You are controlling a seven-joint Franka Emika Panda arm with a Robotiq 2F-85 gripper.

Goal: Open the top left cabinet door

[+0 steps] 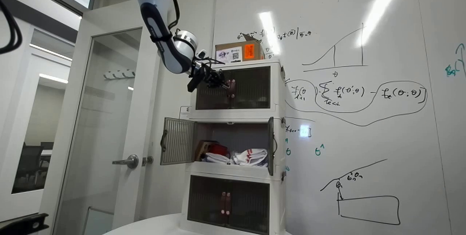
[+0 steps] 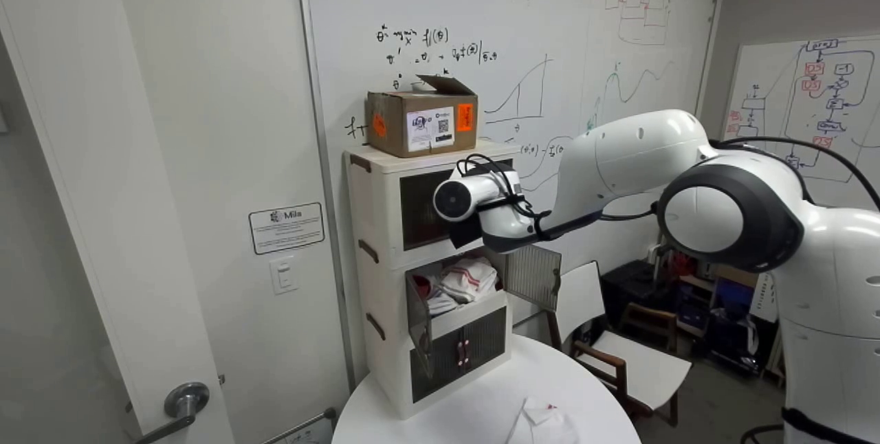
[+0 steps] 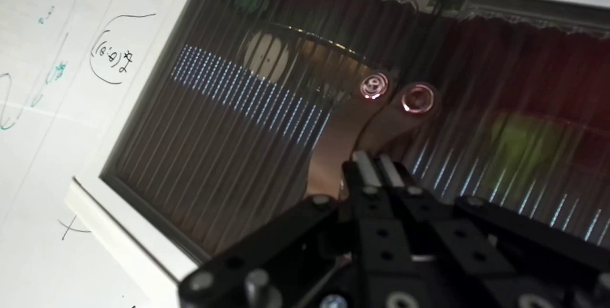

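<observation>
The top left cabinet door [image 1: 209,99] is a dark pane in a white frame, closed. It also shows in an exterior view [image 2: 421,210], partly behind the arm. The wrist view is turned over, so this door [image 3: 533,84] lies at its right. Its reddish-brown handle [image 3: 402,119] runs down to my fingertips. My gripper [image 3: 379,169] has its fingers nearly together, a narrow gap between them, with the handle passing into that gap. The gripper [image 1: 226,86] is at the handles in an exterior view. The fingers are hidden behind the wrist in an exterior view.
The top right door [image 1: 253,87] is closed; its handle [image 3: 329,155] is close beside my fingers. The middle tier's left door [image 1: 178,141] and right door [image 1: 271,146] stand open below the gripper. A cardboard box [image 2: 419,121] sits on the cabinet. A whiteboard [image 1: 346,118] is behind.
</observation>
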